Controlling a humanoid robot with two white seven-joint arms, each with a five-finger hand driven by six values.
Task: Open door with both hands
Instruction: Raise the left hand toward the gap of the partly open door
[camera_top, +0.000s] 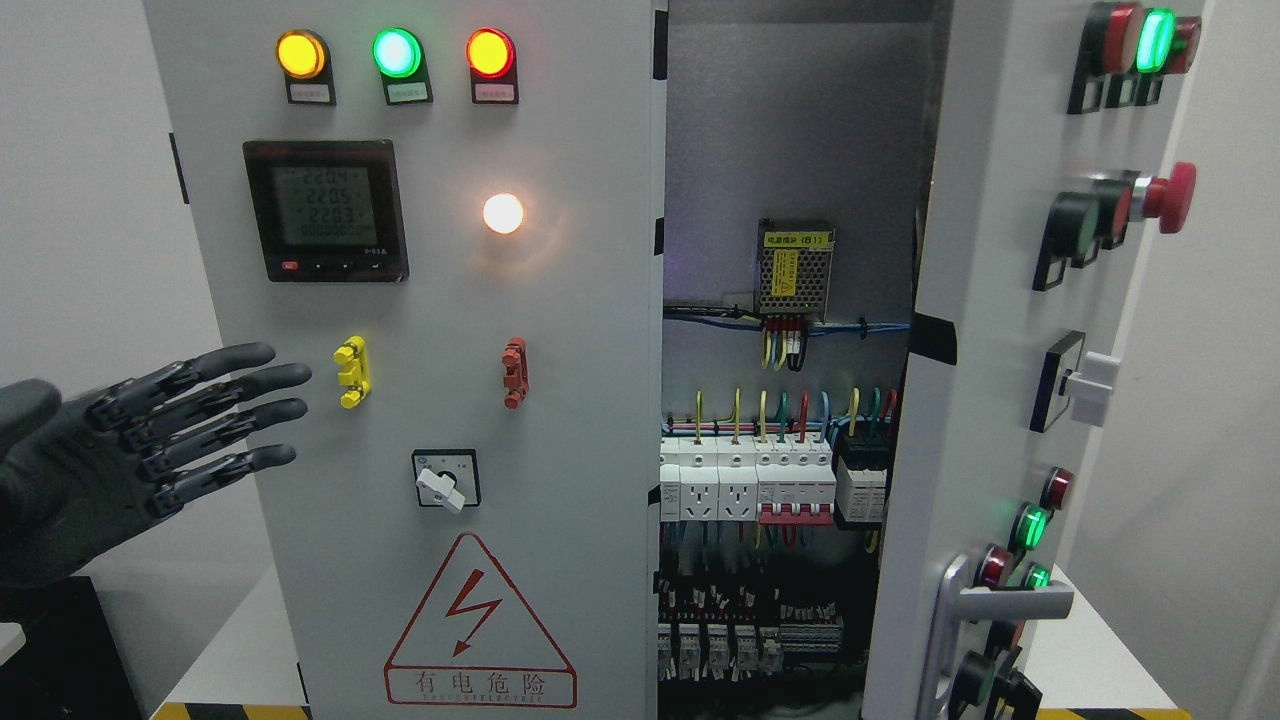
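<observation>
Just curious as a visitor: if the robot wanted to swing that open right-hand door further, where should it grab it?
Probably the silver lever handle low on the right door. Its bar juts sideways from the panel, so fingers could wrap over it from the front. The left robot hand is open, far off at the left.

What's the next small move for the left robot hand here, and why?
Probably ease the left robot hand rightward so it presses flat on the left door. Its fingers are spread and hold nothing, level with the yellow clip, near that door's left edge. The right door already stands swung open, exposing the breakers; no right hand shows.
</observation>
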